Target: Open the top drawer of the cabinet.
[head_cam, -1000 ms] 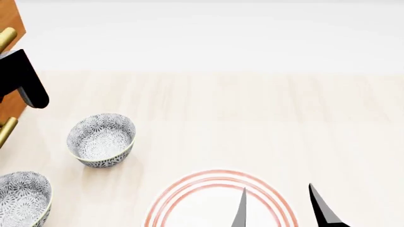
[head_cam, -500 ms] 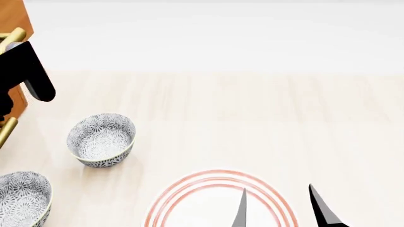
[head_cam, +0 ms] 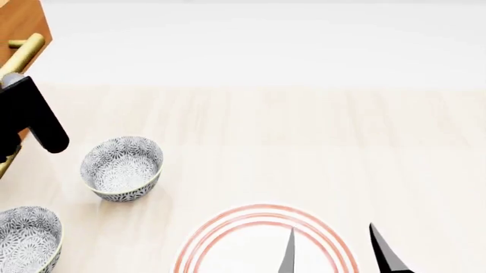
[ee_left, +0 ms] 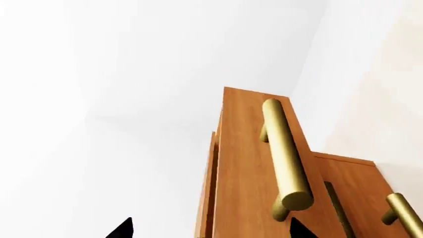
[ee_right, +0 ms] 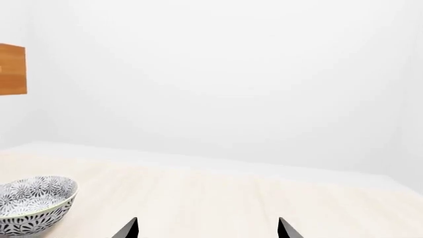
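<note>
The top drawer [head_cam: 23,23] is sliding farther out at ten o'clock; left gripper [ee_left: 208,229] fingers are spreading wide off its brass handle [ee_left: 286,153], right gripper [head_cam: 334,250] wide.

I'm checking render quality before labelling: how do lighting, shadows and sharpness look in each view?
Head view: flat, even light, faint soft shadows under the bowls, everything sharp, the cabinet cropped at the edge. Left wrist view: the top drawer and its brass handle are crisp with a soft sheen, steep perspective. Right wrist view: washed-out white background, no blur.
</note>
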